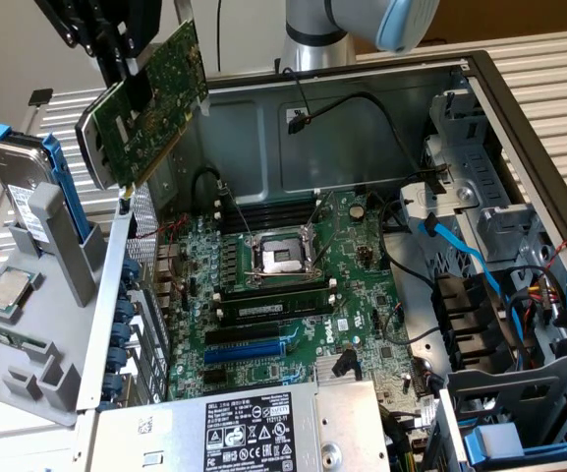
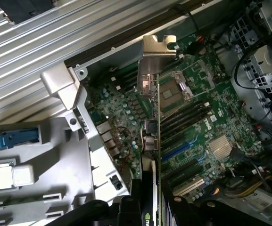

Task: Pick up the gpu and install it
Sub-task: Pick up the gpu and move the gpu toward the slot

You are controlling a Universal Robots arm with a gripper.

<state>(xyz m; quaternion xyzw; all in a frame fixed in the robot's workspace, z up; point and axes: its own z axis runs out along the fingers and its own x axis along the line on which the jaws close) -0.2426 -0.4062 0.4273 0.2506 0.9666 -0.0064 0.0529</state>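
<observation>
Slatted counter [image 1: 558,47] bears the open case [image 1: 362,147]; the tool [image 1: 136,88], clamped on the tilted gpu [image 1: 165,103] above its corner, should square it to the blue slot [image 1: 246,346].

A robotics lab bench for computer assembly. 1 open PC case [image 1: 254,138] lies on a white slatted table [image 1: 558,54], its motherboard [image 1: 352,275] bared. Beside it a grey rack [image 1: 62,251] presents parts: 1 hard drive [image 1: 16,182] and 1 CPU [image 1: 10,290]. A robot arm [image 1: 312,29] stands behind, and its gripper [image 1: 134,87] holds a gpu [image 1: 160,93].
</observation>
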